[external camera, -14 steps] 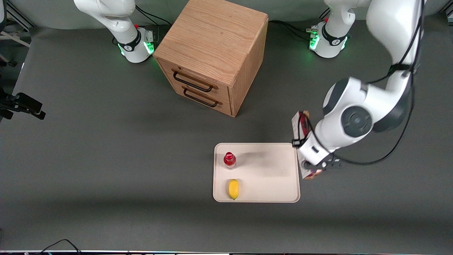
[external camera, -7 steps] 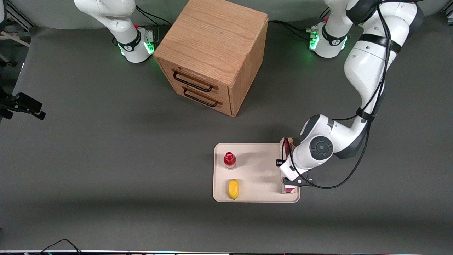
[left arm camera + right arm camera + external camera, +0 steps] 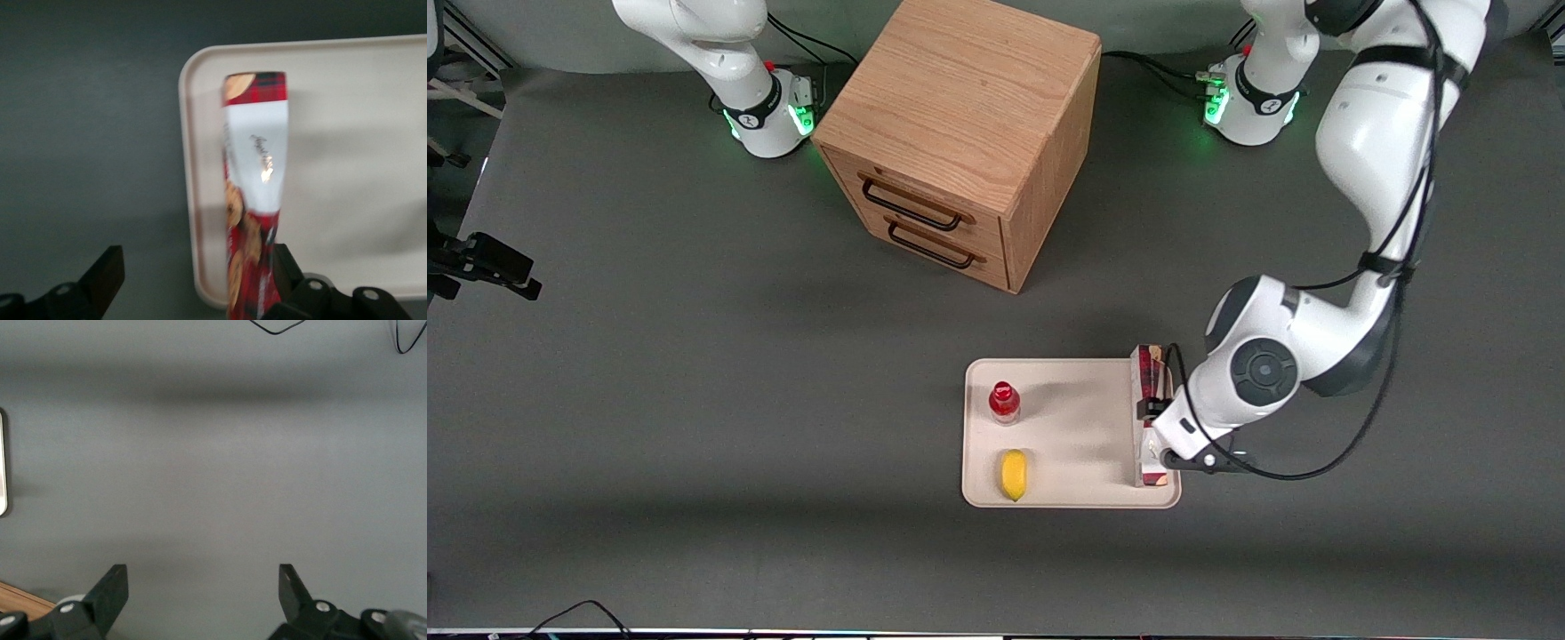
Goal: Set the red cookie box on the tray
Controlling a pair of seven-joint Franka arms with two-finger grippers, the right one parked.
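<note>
Now the red cookie box [image 3: 1149, 416] lies on edge inside the tray [image 3: 1072, 427], along the short rim at the working arm's end, at the lower right of centre in the front picture. A second ago it hung in the air just outside that rim; half a second ago it was already down on the tray with the arm pressed close over it. Since then the arm has pulled a little outward and up, and the box has not moved. The claw [image 3: 193, 283] is spread wide in the wrist picture: one finger [image 3: 107, 273] stands well clear over the tabletop [image 3: 694, 400], while the other sits right beside the box, perhaps brushing it, though that part is too blurred to be sure. The placing looks done; only the retreat remains. A bottle [image 3: 1004, 402] and a lemon [image 3: 1014, 475] sit at the tray's other end, well apart from the box.
</note>
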